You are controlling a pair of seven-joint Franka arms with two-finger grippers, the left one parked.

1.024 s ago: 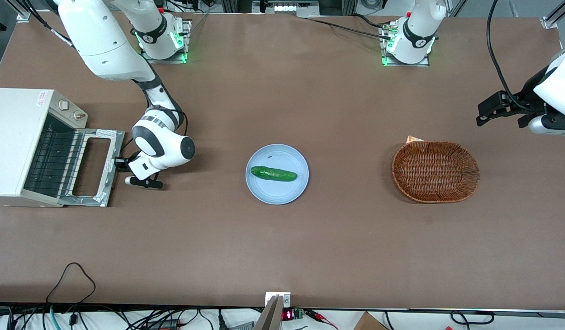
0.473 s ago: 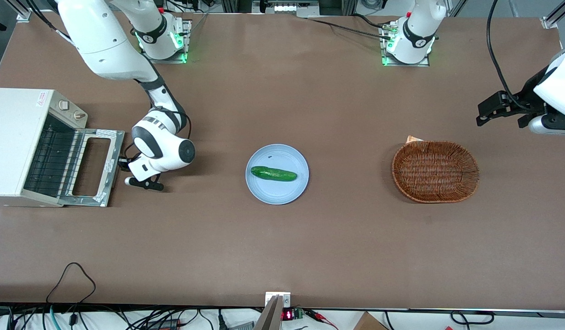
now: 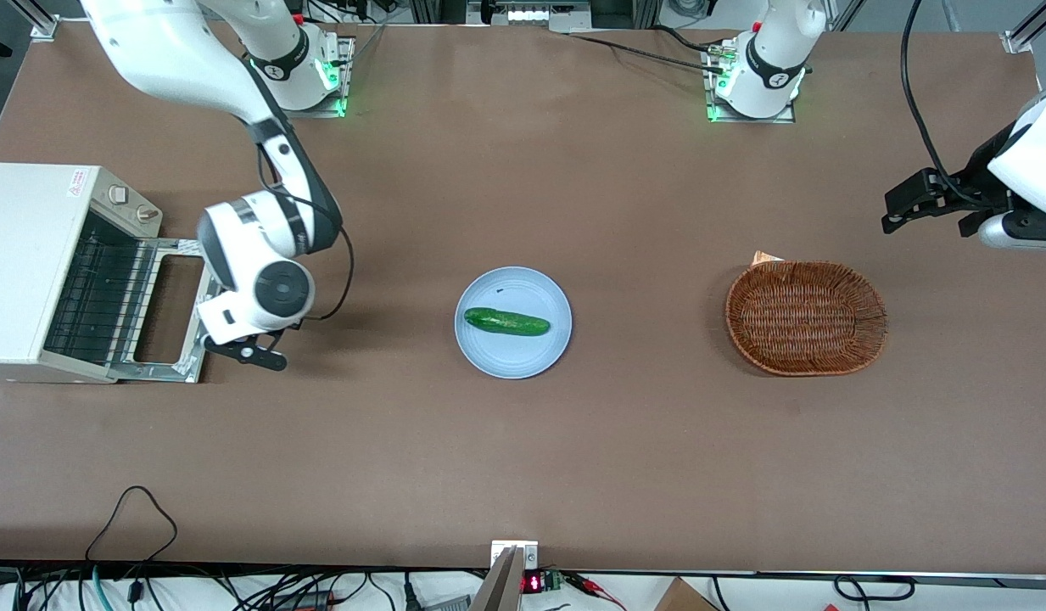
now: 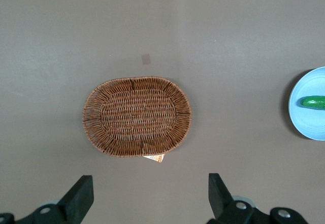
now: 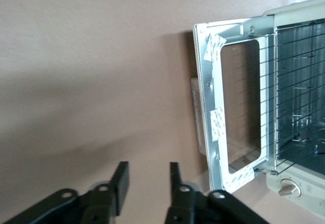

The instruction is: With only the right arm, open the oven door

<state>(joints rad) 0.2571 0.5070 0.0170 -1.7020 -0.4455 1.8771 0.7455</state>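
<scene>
The off-white toaster oven (image 3: pixel 30 255) stands toward the working arm's end of the table. Its oven door (image 3: pixel 168 307) is folded down flat in front of the oven, and the wire rack inside shows. The right arm's gripper (image 3: pixel 244 354) hangs above the table beside the door's outer edge, at the corner nearer the front camera. In the right wrist view the gripper (image 5: pixel 149 176) is open and empty over bare table, with the door's silver frame (image 5: pixel 210 102) beside it and apart from it. The bar handle (image 5: pixel 197 112) shows under the door's outer edge.
A light blue plate (image 3: pixel 512 356) with a cucumber (image 3: pixel 506 322) sits mid-table. A wicker basket (image 3: pixel 805 316) lies toward the parked arm's end, also in the left wrist view (image 4: pixel 137 116). The oven's knobs (image 3: pixel 128 204) are above the door.
The right arm's wrist has risen and swung over the door's outer edge, nearer the front camera. The gripper moved with it. The door stays flat open.
</scene>
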